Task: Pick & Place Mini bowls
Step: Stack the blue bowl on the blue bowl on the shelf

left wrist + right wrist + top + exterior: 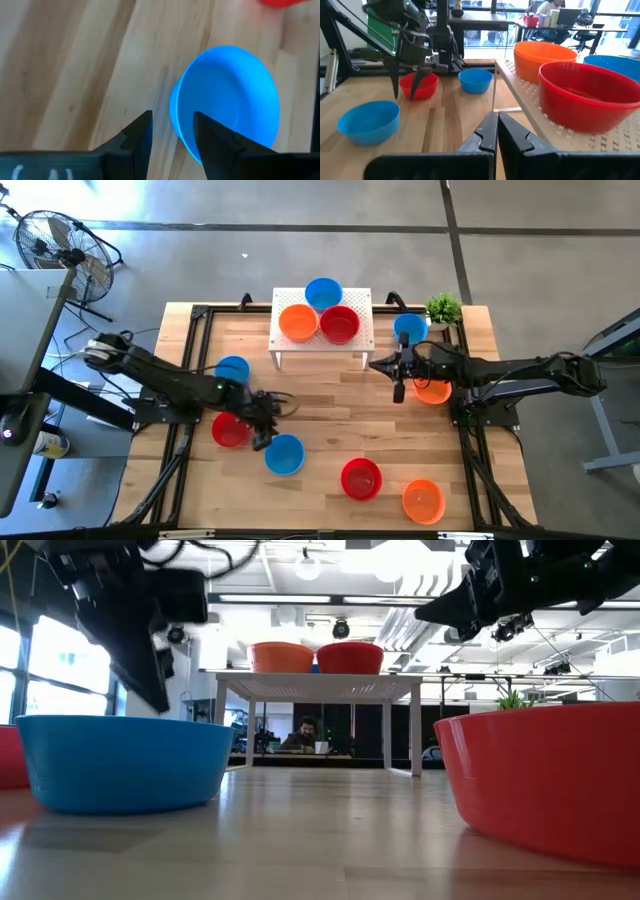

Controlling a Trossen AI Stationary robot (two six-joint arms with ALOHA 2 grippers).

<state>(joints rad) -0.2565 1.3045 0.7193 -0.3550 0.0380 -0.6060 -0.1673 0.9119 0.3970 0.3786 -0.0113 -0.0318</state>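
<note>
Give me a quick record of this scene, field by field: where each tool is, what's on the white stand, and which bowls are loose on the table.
left tool: open, above the rim of a blue bowl, holding nothing
right tool: shut and empty, beside the white stand
on stand: orange bowl, red bowl, blue bowl
loose on table, left side: one red, two blue
loose, front right: one red, one orange
loose, by right arm: one blue, one orange
other: small green plant at back right corner
</note>
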